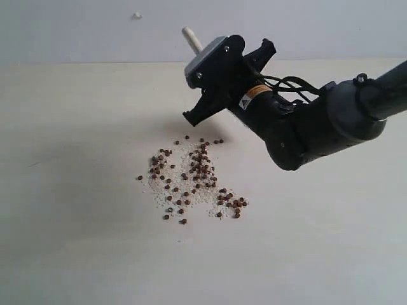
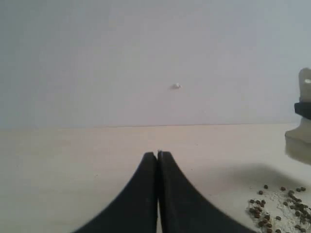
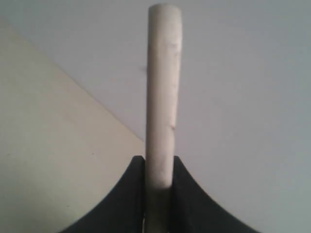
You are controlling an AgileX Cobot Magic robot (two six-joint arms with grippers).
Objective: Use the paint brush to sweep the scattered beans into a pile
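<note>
Small brown beans lie strewn with white grains across the middle of a pale desk. They are densest in a strand at the centre, with a looser clump at 4 o'clock and single strays at 9 and 6 o'clock; there is no tight pile yet. Above the patch's 12 to 1 o'clock edge, clear of the surface, the right end effector is clenched on the cream handle of the paint brush, whose end pokes up toward 11 o'clock. The bristles are hidden, so which way they face cannot be told. To sweep well, the bristles likely need to land outside the outermost strays, press lightly and flat, then draw short strokes inward toward the dense strand, working round the rim so the round beans do not roll off. The left end effector is closed on nothing, high over the desk and apparently off to the left, outside the exterior view. Open desk surrounds the patch on every side. The nearest edge is the far one at 12 o'clock, where the desk meets the wall.
</note>
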